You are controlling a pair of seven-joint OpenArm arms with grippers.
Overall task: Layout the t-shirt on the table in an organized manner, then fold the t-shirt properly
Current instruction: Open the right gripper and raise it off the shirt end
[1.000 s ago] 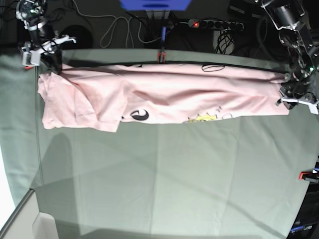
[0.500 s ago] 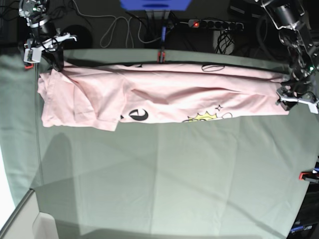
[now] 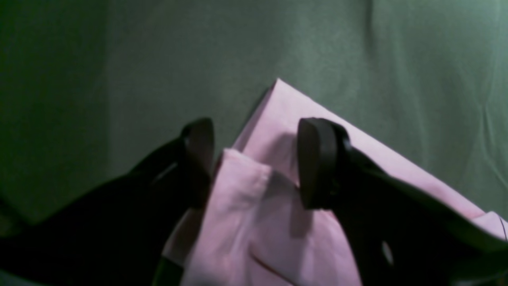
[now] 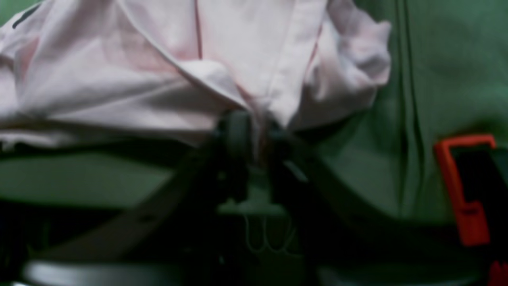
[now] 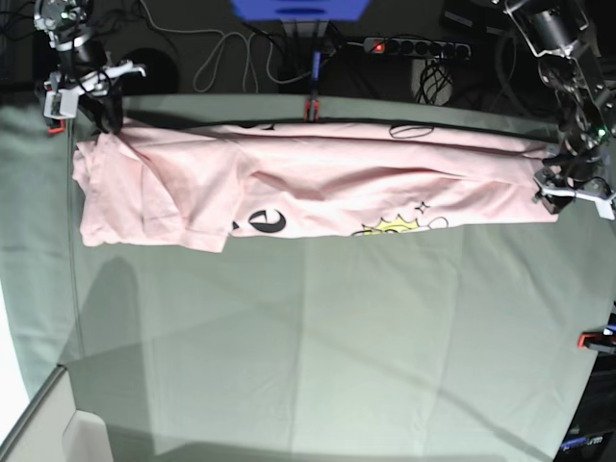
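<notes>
The pale pink t-shirt [image 5: 318, 188] lies as a long folded band across the far part of the table [image 5: 337, 337], with bits of black lettering and a yellow print along its near edge. At the band's right end my left gripper [image 5: 563, 188] stands open. In the left wrist view its fingers straddle a shirt corner [image 3: 258, 222] that rests on the cloth, the left gripper [image 3: 256, 163] not touching it. At the far left corner my right gripper [image 5: 96, 111] pinches bunched fabric [image 4: 158, 59]. The right gripper [image 4: 258, 137] has its jaws close together on that fold.
Red clamps [image 5: 310, 106] [image 5: 592, 339] [image 4: 464, 190] sit on the table edges. A power strip [image 5: 414, 46] and cables lie beyond the far edge. Bare grey-green cloth stretches from the shirt to the near edge.
My left gripper has opened and let the shirt's right corner settle on the table. My right gripper has shifted slightly toward the far edge with the left corner.
</notes>
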